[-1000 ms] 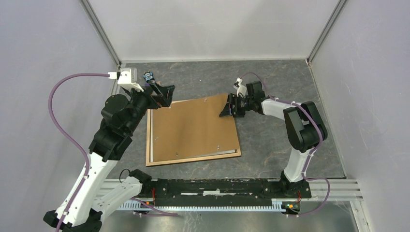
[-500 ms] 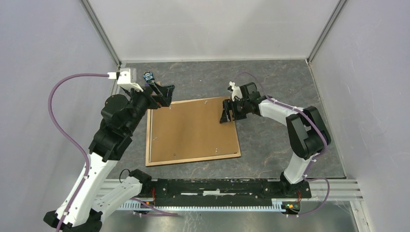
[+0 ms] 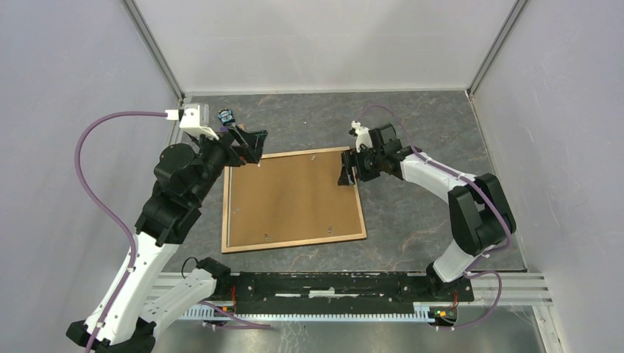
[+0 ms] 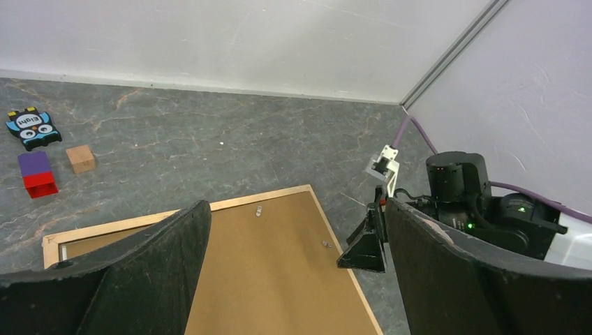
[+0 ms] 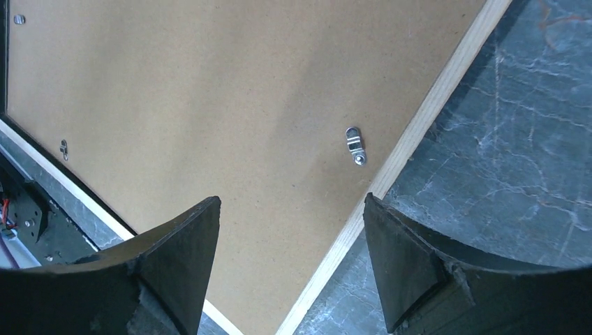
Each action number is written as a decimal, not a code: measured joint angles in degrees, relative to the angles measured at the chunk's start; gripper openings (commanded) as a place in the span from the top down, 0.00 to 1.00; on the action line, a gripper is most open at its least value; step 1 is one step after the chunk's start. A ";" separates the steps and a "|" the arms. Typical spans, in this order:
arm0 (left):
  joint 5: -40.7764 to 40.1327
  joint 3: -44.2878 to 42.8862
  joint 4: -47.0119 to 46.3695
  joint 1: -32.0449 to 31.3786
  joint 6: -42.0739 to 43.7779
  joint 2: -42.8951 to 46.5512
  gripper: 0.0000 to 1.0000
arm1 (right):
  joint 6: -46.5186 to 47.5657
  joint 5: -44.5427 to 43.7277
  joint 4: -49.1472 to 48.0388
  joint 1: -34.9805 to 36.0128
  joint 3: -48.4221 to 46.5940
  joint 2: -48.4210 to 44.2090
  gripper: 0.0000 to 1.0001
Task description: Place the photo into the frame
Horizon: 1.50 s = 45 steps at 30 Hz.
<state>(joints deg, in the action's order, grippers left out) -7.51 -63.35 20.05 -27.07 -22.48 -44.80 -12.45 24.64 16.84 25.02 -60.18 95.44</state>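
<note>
The frame [image 3: 294, 243] lies back up in the middle of the table, its light wood rails showing. A brown cardboard backing board [image 3: 291, 195] lies flat inside it and fills it. The photo is hidden. My left gripper [image 3: 250, 143] is open and empty above the frame's far left corner; its view looks out across the board [image 4: 279, 265] and the far rail [image 4: 265, 197]. My right gripper [image 3: 347, 168] is open and empty just above the far right corner, over the board [image 5: 209, 91] and the right rail [image 5: 419, 132].
A small metal clip [image 5: 355, 146] sits on the board near the right rail. A blue owl toy [image 4: 30, 127], a wooden cube [image 4: 82, 158] and a purple-and-red block [image 4: 38, 174] lie at the far left. Walls close in the table on three sides.
The board's far right corner was raised in my right gripper; it now lies flat in the frame. My right gripper has let go and opened. The left arm has not moved.
</note>
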 measured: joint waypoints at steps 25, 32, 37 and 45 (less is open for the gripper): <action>0.70 0.02 -0.02 0.11 -1.05 -3.50 0.00 | -2.71 -9.84 -8.20 0.98 6.47 -0.85 0.53; 1.14 0.02 -0.02 0.11 -1.05 -3.78 0.00 | -3.85 -9.03 -10.49 0.96 4.46 3.02 0.53; 1.68 0.02 0.00 0.11 -1.05 -3.85 0.00 | -4.68 -7.67 -12.90 0.74 3.91 4.50 0.52; 1.90 0.02 -0.02 0.33 -1.05 -4.39 0.00 | -9.18 2.05 -22.32 0.07 7.08 6.64 0.47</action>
<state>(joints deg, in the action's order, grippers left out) -5.61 -63.33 20.03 -26.74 -23.53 -49.19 -21.63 26.70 -5.48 25.08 -53.10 102.08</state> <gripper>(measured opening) 0.996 0.506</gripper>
